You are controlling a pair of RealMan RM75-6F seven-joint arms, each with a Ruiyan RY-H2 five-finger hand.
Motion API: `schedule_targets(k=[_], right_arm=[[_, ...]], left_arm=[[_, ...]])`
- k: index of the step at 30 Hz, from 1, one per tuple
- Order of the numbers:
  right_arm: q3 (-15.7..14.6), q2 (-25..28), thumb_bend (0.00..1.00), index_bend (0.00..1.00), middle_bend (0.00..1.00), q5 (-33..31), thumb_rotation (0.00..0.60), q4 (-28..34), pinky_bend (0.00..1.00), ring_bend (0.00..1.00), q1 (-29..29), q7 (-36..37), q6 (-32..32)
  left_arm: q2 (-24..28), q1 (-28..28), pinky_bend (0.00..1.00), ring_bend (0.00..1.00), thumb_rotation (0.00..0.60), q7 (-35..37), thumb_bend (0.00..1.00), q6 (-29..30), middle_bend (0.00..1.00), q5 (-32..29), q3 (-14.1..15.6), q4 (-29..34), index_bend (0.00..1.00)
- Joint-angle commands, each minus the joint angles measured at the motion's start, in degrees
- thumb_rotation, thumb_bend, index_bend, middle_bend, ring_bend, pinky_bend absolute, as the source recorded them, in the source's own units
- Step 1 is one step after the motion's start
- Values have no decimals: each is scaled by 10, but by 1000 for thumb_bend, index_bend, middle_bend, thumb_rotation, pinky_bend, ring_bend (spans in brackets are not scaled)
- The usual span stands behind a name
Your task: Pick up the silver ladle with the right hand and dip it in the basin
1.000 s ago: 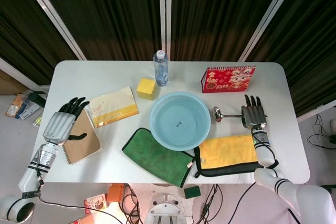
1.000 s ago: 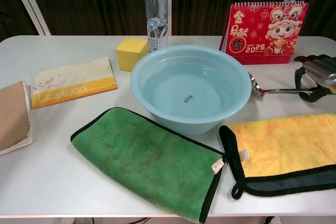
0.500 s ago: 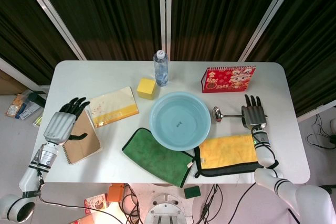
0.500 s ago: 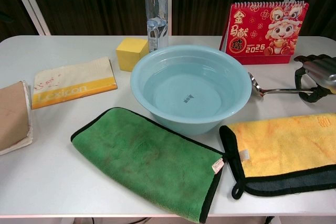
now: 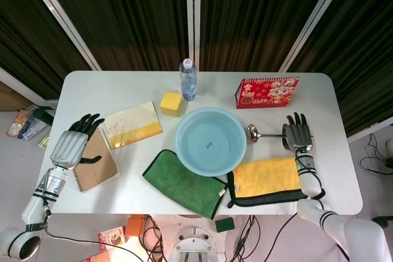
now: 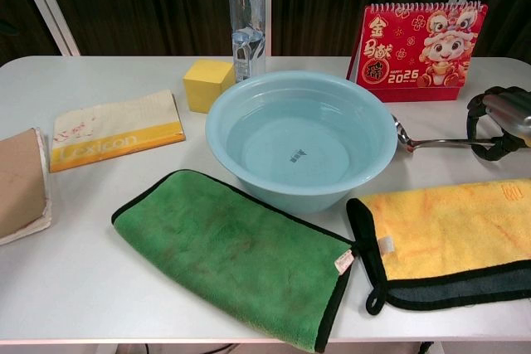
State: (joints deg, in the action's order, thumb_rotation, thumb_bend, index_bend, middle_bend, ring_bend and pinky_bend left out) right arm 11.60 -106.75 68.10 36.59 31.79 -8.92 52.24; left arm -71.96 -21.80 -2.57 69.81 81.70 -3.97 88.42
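Observation:
The silver ladle [image 5: 255, 132] lies to the right of the light blue basin [image 5: 180, 142], its bowl close to the basin's rim [image 6: 217, 134]. My right hand [image 5: 298, 134] grips the far end of the ladle's handle [image 6: 436, 143], thumb and fingers curled around it at the right edge of the chest view [image 6: 500, 119]. The basin holds water. My left hand [image 5: 73, 143] hovers with fingers spread over a brown notebook [image 5: 99, 162] at the table's left and holds nothing.
A yellow cloth [image 5: 268, 179] lies just in front of the right hand and a green cloth [image 5: 182, 182] in front of the basin. A red calendar [image 5: 266, 92], water bottle [image 5: 188, 80], yellow block [image 5: 171, 104] and a yellow-striped booklet [image 5: 132, 125] stand behind.
The right hand's fingers have curled tighter on the ladle handle. The ladle's bowl has shifted slightly toward the basin rim. The left arm has not moved.

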Motion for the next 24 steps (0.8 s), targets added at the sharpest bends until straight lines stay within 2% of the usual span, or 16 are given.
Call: schedule_targets(k=[1, 9, 14, 19, 21, 24], right_arm=[[1, 3, 480, 820, 180, 14, 600, -2, 0, 0, -5, 28, 19], [10, 23, 521, 885, 247, 33, 600, 18, 0, 0, -18, 100, 67], [20, 46, 540, 891, 262, 33, 600, 54, 15, 0, -29, 136, 85], [26, 70, 556, 891, 278, 30, 600, 94, 124, 12, -39, 145, 95], [27, 77, 557, 891, 291, 29, 600, 106, 207, 47, -43, 144, 98], [30, 87, 557, 890, 310, 28, 600, 124, 275, 101, -47, 143, 106]], left_arm=[[0, 0, 189, 35, 600, 0, 99, 0, 53, 1, 0, 0, 123], [0, 0, 189, 35, 600, -1, 98, 1, 54, 0, -1, 2, 122], [-2, -1, 189, 35, 600, -2, 99, 1, 54, 0, -1, 2, 122], [-3, -1, 189, 35, 600, -4, 99, 0, 54, 0, 0, 3, 123], [-3, -2, 189, 35, 600, -5, 99, 0, 53, 0, 0, 4, 123], [-4, -2, 189, 35, 600, -7, 98, 0, 54, 0, -1, 5, 123]])
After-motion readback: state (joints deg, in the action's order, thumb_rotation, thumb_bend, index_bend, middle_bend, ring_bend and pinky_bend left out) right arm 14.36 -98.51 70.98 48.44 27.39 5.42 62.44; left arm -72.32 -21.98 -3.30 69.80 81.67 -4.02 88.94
